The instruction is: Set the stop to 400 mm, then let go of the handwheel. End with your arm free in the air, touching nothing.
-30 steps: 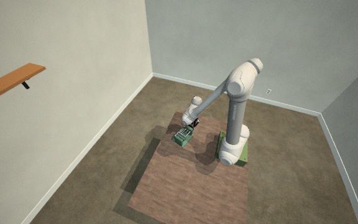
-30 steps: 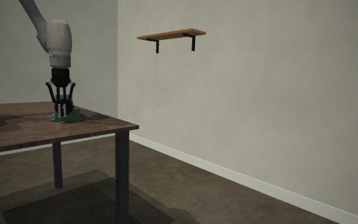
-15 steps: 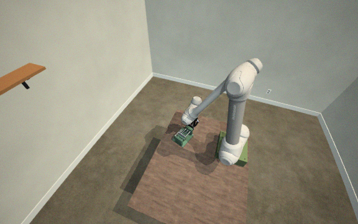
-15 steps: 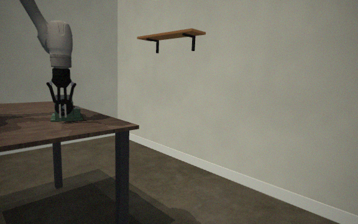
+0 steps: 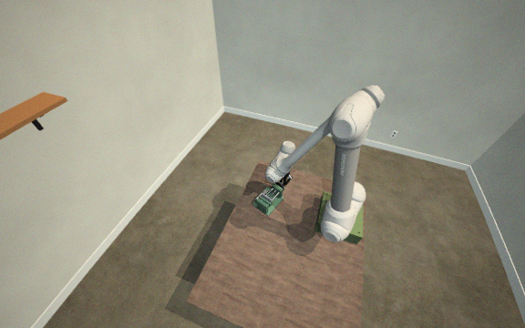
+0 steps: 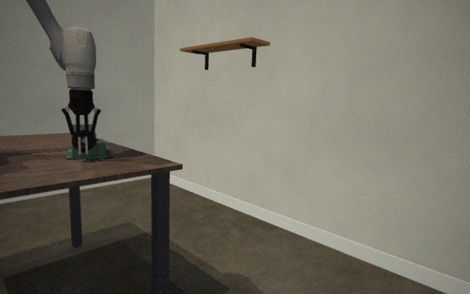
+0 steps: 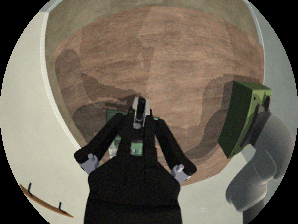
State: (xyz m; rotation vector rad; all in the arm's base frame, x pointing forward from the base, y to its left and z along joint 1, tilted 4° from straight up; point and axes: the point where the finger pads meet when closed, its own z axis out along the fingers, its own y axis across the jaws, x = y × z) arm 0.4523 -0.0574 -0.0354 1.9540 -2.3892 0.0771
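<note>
A small green stop fixture [image 5: 268, 200] sits on the wooden table near its far left corner; it also shows in the exterior view [image 6: 88, 152]. Its dark handwheel [image 6: 82, 142] is at the end under my gripper. My gripper [image 6: 82, 144] points straight down and is shut on the handwheel. In the top view the gripper [image 5: 282, 184] sits at the fixture's far end. In the wrist view the fingers meet over the green fixture [image 7: 136, 145], which they mostly hide. The scale reading is too small to tell.
The arm's green base plate [image 5: 341, 219] stands on the table's right side and shows in the wrist view [image 7: 248, 119]. The table edge [image 6: 96, 175] runs close to the fixture. An orange wall shelf [image 6: 224, 45] hangs high on the left wall.
</note>
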